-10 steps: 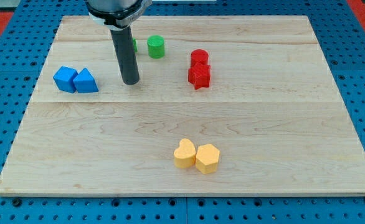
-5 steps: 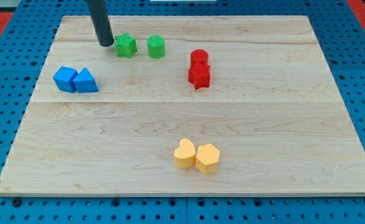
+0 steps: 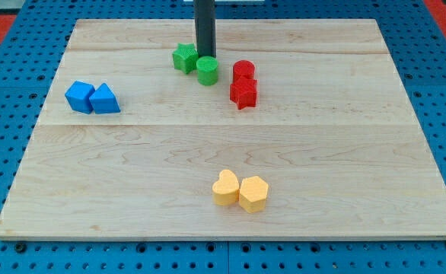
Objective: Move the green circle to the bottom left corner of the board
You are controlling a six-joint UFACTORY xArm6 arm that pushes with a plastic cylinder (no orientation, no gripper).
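The green circle [image 3: 207, 71] sits near the view's top centre of the wooden board [image 3: 223, 205]. A green star [image 3: 183, 58] touches it on its upper left. My tip [image 3: 205, 55] is just above the green circle, touching or nearly touching its far side, with the star to its left. The rod rises straight up out of the view's top.
A red circle [image 3: 243, 71] and a red star [image 3: 243, 93] stand together right of the green circle. Two blue blocks [image 3: 92, 98] lie at the view's left. A yellow heart [image 3: 224, 188] and a yellow hexagon [image 3: 254, 192] lie at the bottom centre.
My tip has swung from left of the green star to behind the green circle. The star has moved right, and the circle has moved right and down, toward the red blocks.
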